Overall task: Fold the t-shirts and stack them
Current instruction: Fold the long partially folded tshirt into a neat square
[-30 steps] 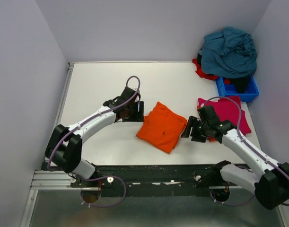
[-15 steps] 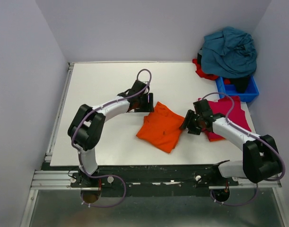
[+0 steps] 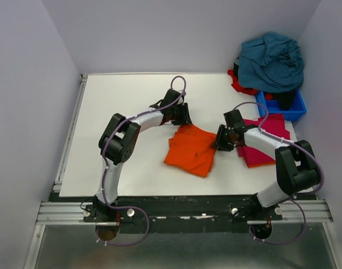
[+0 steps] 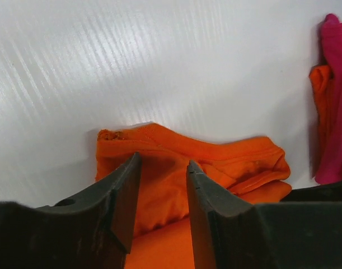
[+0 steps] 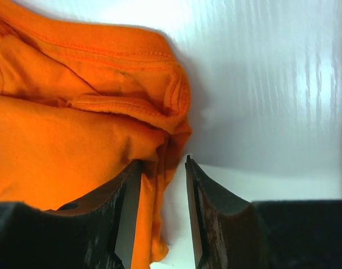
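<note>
Top external, folded orange t-shirt [image 3: 190, 150], soft creased cloth, glossy white table [image 3: 120, 106]

At least five t-shirts show: one orange t-shirt [image 3: 190, 150] at centre, one magenta t-shirt [image 3: 277, 128] on another orange one at right, one teal t-shirt [image 3: 271, 59] and one red t-shirt [image 3: 240, 85] at upper right, plus one blue bin [image 3: 282, 116], one table [image 3: 120, 95] and two arms, left arm [image 3: 145, 119] and right arm [image 3: 264, 143].

Bright, even light; streaky glare on table [image 4: 159, 56].
</note>
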